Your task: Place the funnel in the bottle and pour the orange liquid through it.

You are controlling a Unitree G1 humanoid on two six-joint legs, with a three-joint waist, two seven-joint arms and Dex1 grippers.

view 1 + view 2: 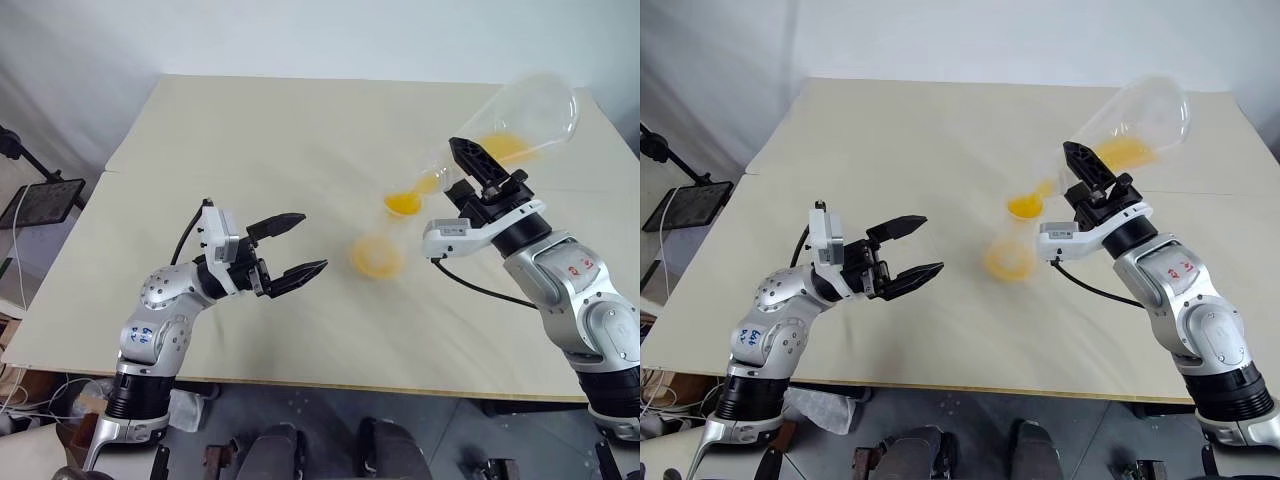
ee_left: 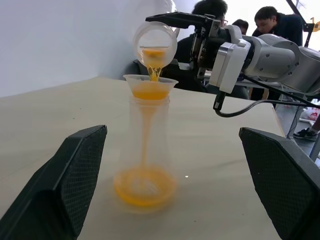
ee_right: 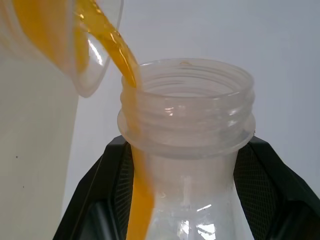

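The bottle (image 1: 377, 257) stands upright near the table's middle, with the small clear funnel (image 1: 403, 203) seated in its neck. My right gripper (image 1: 472, 168) is shut on the threaded neck of a clear jar (image 1: 530, 110), tilted mouth-down over the funnel. Orange liquid (image 2: 152, 70) streams from the jar's lip into the funnel (image 2: 150, 86), runs down inside the bottle (image 2: 146, 145) and pools in its base (image 2: 145, 187). Some liquid is still in the jar (image 1: 1125, 152). My left gripper (image 1: 311, 242) hangs open left of the bottle, apart from it, with nothing between its fingers (image 2: 70, 185).
The beige table (image 1: 250, 130) has a seam across it and a near edge just in front of my arms. A black stand (image 1: 40, 200) is off the table's left side. People (image 2: 272, 22) sit beyond the right edge. A black cable (image 1: 480, 285) hangs under my right wrist.
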